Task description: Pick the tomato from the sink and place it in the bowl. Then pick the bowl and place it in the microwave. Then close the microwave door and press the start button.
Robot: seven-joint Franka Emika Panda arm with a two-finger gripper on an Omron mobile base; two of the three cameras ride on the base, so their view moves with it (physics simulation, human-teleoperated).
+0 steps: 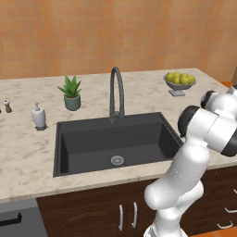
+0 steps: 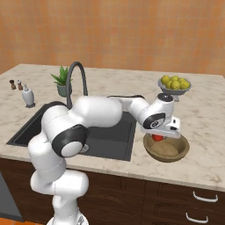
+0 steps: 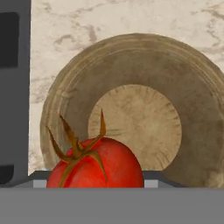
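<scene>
The glossy red tomato [image 2: 157,137] with its brown stem hangs just above the tan wooden bowl [image 2: 171,149], which stands on the marble counter right of the black sink [image 2: 115,141]. My gripper [image 2: 159,134] points down over the bowl's left half and is shut on the tomato. In the hand view the tomato [image 3: 96,164] sits close at the bottom, with the bowl [image 3: 175,74] spread out beneath it and the sink's edge [image 3: 15,87] at the left. The sink [image 1: 92,139] is bare apart from its silver drain [image 1: 117,160]. The microwave and its door are out of view.
A tall dark tap [image 1: 116,92] arches over the sink's back rim. A grey footed bowl of yellow fruit [image 2: 174,84] stands behind the wooden bowl. A potted plant [image 1: 71,92] and a white dispenser [image 1: 39,115] sit left of the tap.
</scene>
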